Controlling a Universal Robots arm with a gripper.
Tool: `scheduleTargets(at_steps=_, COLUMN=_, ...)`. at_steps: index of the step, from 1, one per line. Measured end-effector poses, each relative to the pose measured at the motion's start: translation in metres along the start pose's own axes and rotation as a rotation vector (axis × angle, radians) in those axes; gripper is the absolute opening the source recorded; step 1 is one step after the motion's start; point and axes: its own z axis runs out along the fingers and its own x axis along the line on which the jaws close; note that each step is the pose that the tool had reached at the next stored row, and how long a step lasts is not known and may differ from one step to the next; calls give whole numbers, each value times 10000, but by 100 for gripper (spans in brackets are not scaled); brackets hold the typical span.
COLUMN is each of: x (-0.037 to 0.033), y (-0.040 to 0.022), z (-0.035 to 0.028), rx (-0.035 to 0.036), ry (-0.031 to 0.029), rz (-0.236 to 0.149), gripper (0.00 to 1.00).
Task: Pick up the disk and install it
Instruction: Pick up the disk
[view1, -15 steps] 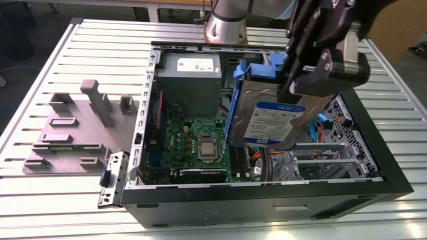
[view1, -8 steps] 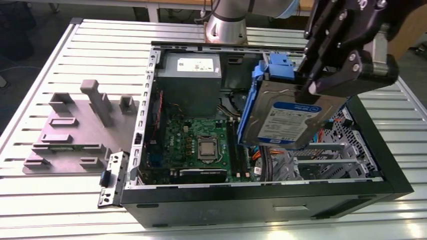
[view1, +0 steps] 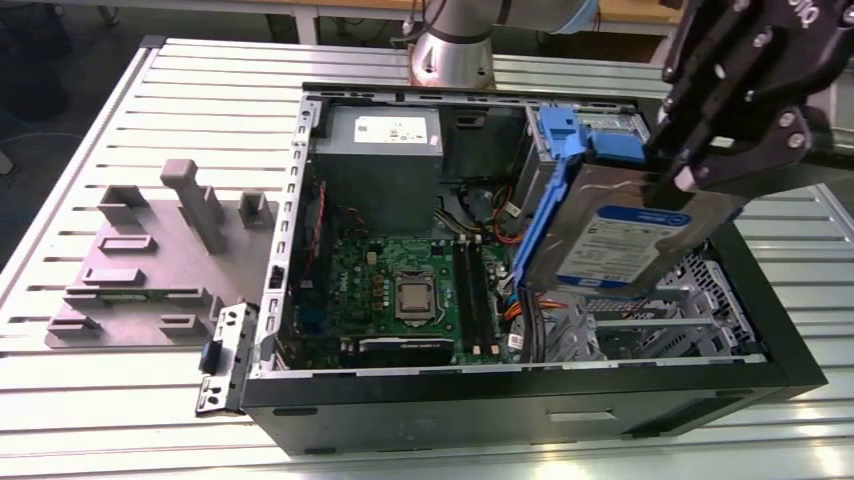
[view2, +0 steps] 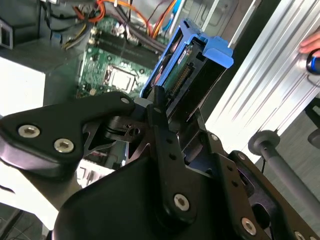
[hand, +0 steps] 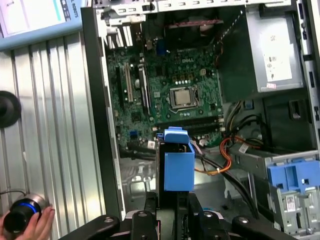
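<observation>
— Where is the disk (view1: 621, 245) staying at this moment?

— It is hanging in the air over the open computer case (view1: 534, 390), at the end of the case toward the exterior view's right. The gripper (view1: 674, 177) is holding it by the upper end. The black fingers (view1: 741, 150) are pressing on its two flat sides, so the jaws are standing narrow, clamped around the disk.

— Is it hanging straight?

— No, it is leaning. In the exterior view the label face is looking toward the camera, and the blue bracket (view1: 541, 225) is running down along one side. The lower end is reaching toward the silver drive cage (view1: 654, 325) inside the case. I cannot tell if it is touching the metal there.

— And how is the case lying?

— It is lying on its side on the slatted metal table (view1: 120, 400), close to the table's edge nearest to the exterior camera. The motherboard (view1: 400, 290) is showing inside, and the grey power supply box (view1: 378, 150) is sitting at the far wall of the case.

— Is anything else lying on the table?

— A grey block with pegs (view1: 147, 260) is resting near the table's edge on the exterior view's left, well apart from the disk. In the first wrist view a person's hand (hand: 37, 227) is gripping a small black and blue object (hand: 22, 215) over the table, beside the case.
</observation>
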Motion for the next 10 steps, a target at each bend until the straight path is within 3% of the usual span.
scheduleTargets(at_steps=4, x=-22, y=-152, z=4, rx=-3, ry=-1, rz=-53, gripper=35)
scheduleTargets(at_steps=10, x=-46, y=-318, z=15, rx=-16, ry=10, rz=-243, gripper=35)
